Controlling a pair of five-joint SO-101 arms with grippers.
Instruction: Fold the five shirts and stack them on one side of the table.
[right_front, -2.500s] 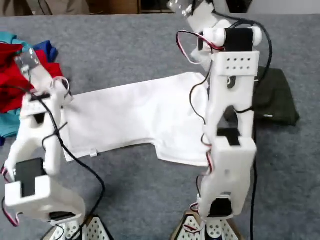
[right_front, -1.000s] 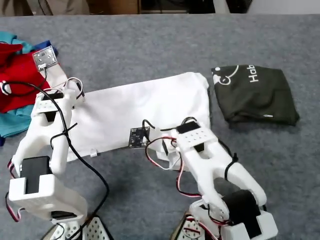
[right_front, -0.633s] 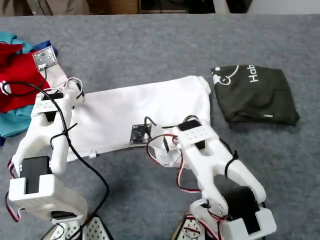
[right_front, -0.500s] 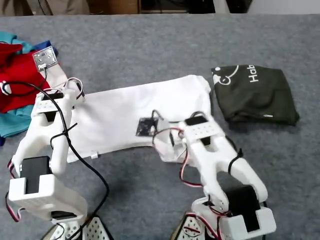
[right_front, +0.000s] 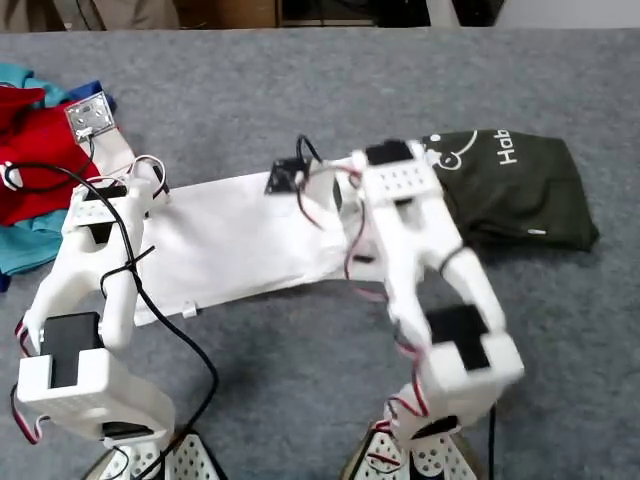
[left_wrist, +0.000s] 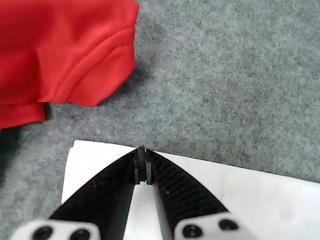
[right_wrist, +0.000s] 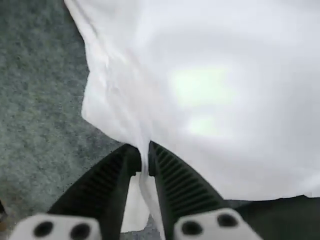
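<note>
1. Gripping the white shirt (right_front: 230, 245), centre frame: right gripper (right_wrist: 143, 160) clamps its raised right end, left gripper (left_wrist: 141, 164) its left edge.
2. Long axis runs left-right; the fold should travel toward the far edge, I judge.

Your light: soft, even, from overhead across grey table (right_front: 250, 90). White shirt (right_wrist: 210, 75) washes out bright in your right wrist view, folds faint. Red shirt (left_wrist: 60, 50) throws short soft shadow beside its hem.

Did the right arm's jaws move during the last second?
Yes. The right gripper, jaws shut on the white shirt, went from its near edge farther up the table, level with the dark folded shirt.
</note>
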